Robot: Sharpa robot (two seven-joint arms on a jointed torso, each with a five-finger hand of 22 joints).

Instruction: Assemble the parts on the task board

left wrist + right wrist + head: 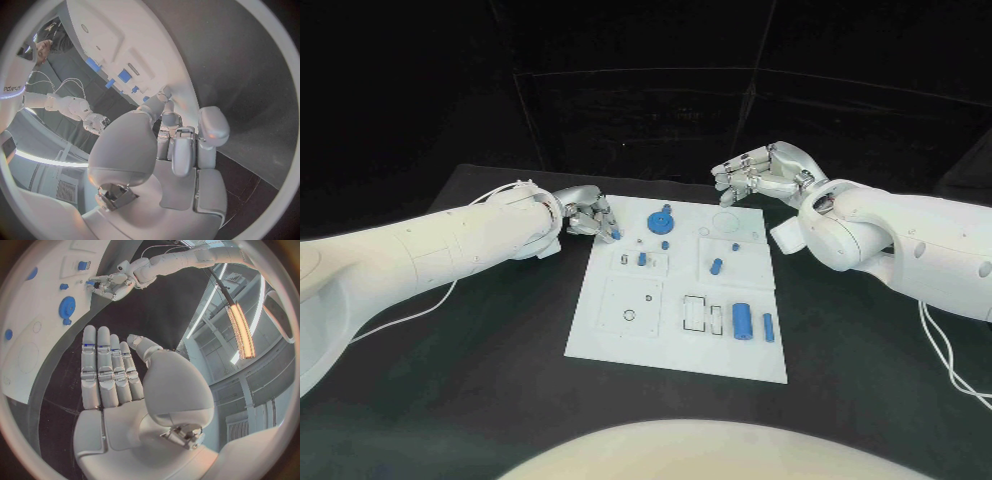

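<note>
The white task board (678,320) lies flat in the middle of the black tabletop (473,390), between the two arms. Several blue parts sit on it: a round gear-like part (662,218) near the far edge, a small peg (642,260) and another short peg (718,267) near the middle, and a larger blue cylinder (741,319) with a thinner pin (769,326) beside it toward the near right corner.

The left robot hand (589,216) is at the board's far left corner, its fingers bent downward at the board's edge, with a small blue part (613,233) at its fingertips; the left wrist view does not show the part, and whether the fingertips (164,95) pinch it cannot be told.

The right robot hand (764,174) hovers beyond the board's far right corner, off the board, mostly closed with fingers (103,365) bent at the knuckles and side by side, holding nothing.
</note>
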